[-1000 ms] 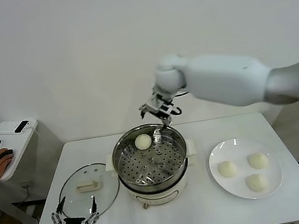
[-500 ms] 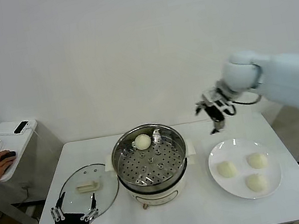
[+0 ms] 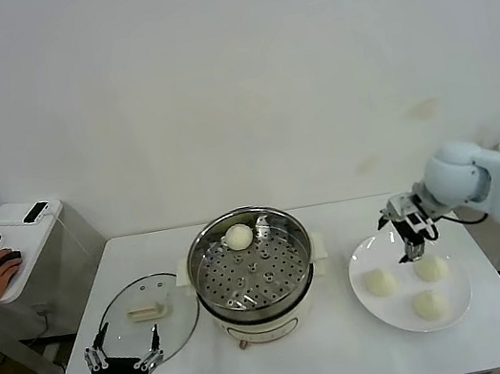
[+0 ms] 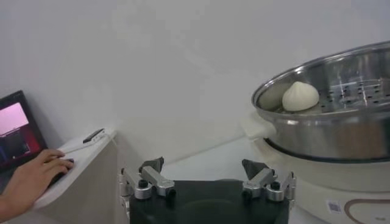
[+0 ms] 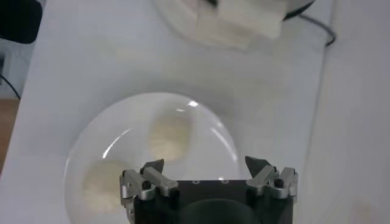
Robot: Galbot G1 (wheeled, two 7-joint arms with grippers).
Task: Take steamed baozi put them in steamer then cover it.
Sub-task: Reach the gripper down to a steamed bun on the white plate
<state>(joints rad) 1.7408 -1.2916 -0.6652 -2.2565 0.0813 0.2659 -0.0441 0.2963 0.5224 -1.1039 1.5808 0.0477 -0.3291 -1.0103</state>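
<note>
Right gripper [image 3: 408, 241]: fingers spread wide, nothing held, poised over the plate [image 3: 372, 299].
Baozi [image 3: 430, 268]: three below the gripper; a fourth [image 3: 238, 236] already in the steamer [image 3: 252, 266].
Risk: a soft bun could be dented or nudged aside if approached off-centre.
Cover [image 3: 148, 311]: beside the idle, open left gripper [image 3: 123, 357].

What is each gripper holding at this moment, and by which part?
Nothing is held. The right gripper is open and empty above the flat white plate with three round cream-white buns. The left gripper is open and empty near the table's front edge.
</note>
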